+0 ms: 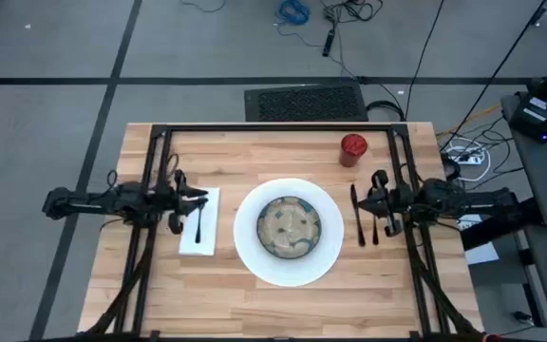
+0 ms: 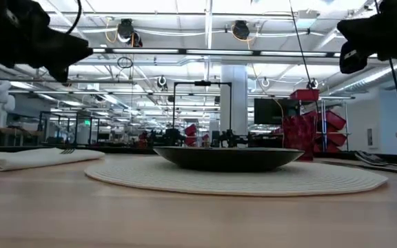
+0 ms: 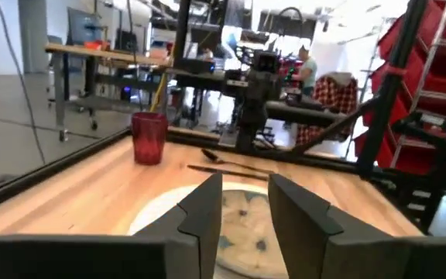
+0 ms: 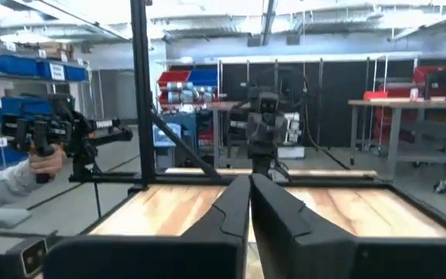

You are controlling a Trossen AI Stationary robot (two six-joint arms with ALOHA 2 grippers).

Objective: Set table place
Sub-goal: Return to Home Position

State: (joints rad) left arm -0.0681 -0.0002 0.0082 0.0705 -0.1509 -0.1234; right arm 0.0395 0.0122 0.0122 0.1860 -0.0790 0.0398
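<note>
Counter (image 1: 254,157): the place setting looks complete, so what remains is likely only the retreat of both arms.

Placemat (image 1: 245,239): centred on the counter, with the speckled bowl (image 1: 290,228) sitting on it.

Napkin (image 1: 207,237): just left of the placemat, with the fork (image 1: 198,217) lying along it.

Red cup (image 1: 353,147): upright, beyond the placemat's far right edge and apart from it.

Knife and spoon (image 1: 360,217): side by side, just right of the placemat.

Left end effector (image 1: 186,198): hangs over the napkin's outer edge, fingers parted, nothing between them.

Right end effector (image 1: 376,201): hangs over the knife and spoon, fingers pressed together, empty.

The low view suggests both hang well above the counter, though how much clearance they have is hard to judge.

Risks:
- A dip on the left while pulling away could drag the napkin and skew the fork.
- A low swing on the right could scatter the cutlery.
- A forward drift on the right could tip the cup.
</note>
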